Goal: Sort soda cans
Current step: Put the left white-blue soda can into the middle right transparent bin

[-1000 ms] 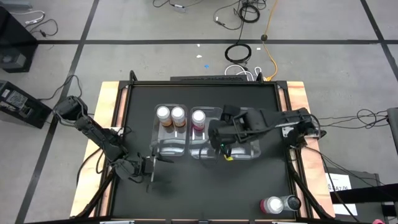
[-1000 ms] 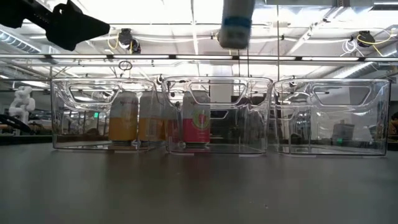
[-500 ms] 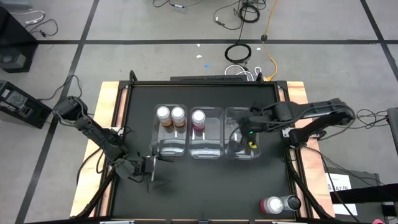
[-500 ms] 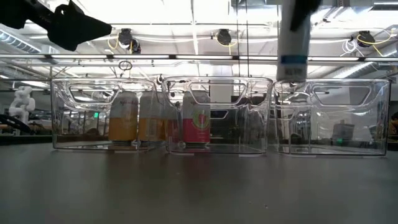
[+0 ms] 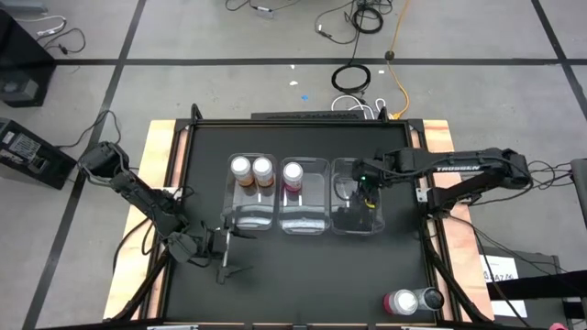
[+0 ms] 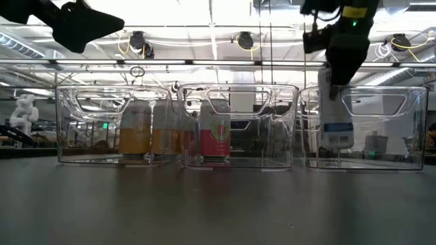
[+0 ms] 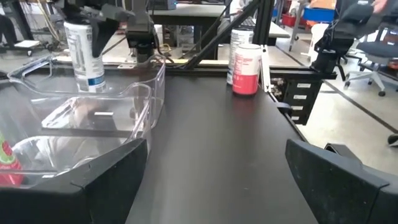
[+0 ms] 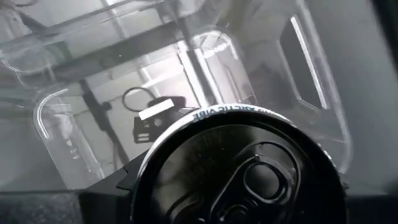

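My right gripper (image 6: 338,51) is shut on a grey-silver soda can (image 6: 337,116), which hangs inside the right clear bin (image 5: 376,225). In the right wrist view the can's dark top (image 8: 242,171) fills the lower middle of the picture. Two orange cans (image 5: 251,169) stand in the left bin (image 5: 234,215). A pink can (image 5: 293,171) stands in the middle bin (image 5: 303,225). A pink can (image 5: 401,301) and a grey can (image 5: 428,298) stand on the table's near right corner. My left gripper (image 5: 225,255) waits open near the table's near left. My right gripper pinches the grey can by its upper end (image 7: 79,28) between its two fingers. The fingers come from above, pointing steeply down. The can hangs upright inside the right bin, its bottom (image 6: 337,145) a little above the bin's floor.
The three clear bins stand side by side across the table's middle. The black table top (image 5: 303,275) lies bare in front of them. Cables lie on the floor beyond the table's far edge.
My right gripper has carried the grey can from above the middle bin toward the table's right edge and down. The can, which hung above the bins' rims, now hangs upright inside the right bin.
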`<act>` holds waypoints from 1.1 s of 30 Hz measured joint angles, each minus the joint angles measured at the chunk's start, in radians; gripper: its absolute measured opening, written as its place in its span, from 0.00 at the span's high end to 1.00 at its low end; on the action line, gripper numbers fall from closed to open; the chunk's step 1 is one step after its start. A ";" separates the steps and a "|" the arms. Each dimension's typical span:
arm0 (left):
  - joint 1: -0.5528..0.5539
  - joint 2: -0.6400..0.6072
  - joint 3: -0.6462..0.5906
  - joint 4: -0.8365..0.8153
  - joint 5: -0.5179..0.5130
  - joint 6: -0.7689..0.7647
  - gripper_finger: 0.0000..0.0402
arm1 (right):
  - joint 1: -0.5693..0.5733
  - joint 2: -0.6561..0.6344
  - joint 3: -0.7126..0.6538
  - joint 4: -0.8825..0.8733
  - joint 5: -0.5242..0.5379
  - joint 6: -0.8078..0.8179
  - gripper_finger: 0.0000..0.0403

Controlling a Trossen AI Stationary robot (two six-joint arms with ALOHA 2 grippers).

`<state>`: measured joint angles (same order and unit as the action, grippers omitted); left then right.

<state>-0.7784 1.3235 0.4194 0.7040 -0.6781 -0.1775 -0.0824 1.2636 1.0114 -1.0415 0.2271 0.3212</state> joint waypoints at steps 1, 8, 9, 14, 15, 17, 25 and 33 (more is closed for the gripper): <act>0.000 0.000 0.000 0.000 0.000 -0.001 0.03 | -0.018 0.000 -0.012 0.011 -0.012 -0.017 0.41; 0.010 0.000 0.000 -0.013 -0.042 -0.053 0.03 | -0.123 -0.017 -0.054 0.037 -0.025 -0.108 0.41; 0.015 0.000 0.000 -0.013 -0.042 -0.053 0.03 | -0.136 -0.024 -0.054 0.037 -0.026 -0.120 0.41; 0.049 0.000 0.000 -0.014 -0.042 -0.052 0.03 | -0.210 -0.057 -0.054 0.074 -0.064 -0.171 0.41; 0.056 0.000 0.000 -0.015 -0.042 -0.052 0.03 | -0.226 -0.059 -0.054 0.077 -0.075 -0.178 0.41; 0.067 0.000 0.000 -0.018 -0.042 -0.052 0.03 | -0.252 -0.059 -0.054 0.077 -0.092 -0.187 0.41; 0.079 0.000 0.000 -0.018 -0.031 -0.052 0.03 | -0.303 -0.060 -0.136 0.151 -0.147 -0.208 0.41; 0.079 0.000 0.000 -0.018 -0.029 -0.051 0.03 | -0.311 -0.065 -0.157 0.187 -0.151 -0.207 0.38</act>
<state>-0.6998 1.3235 0.4194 0.6862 -0.7074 -0.2283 -0.3935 1.1988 0.8539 -0.8545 0.0761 0.1142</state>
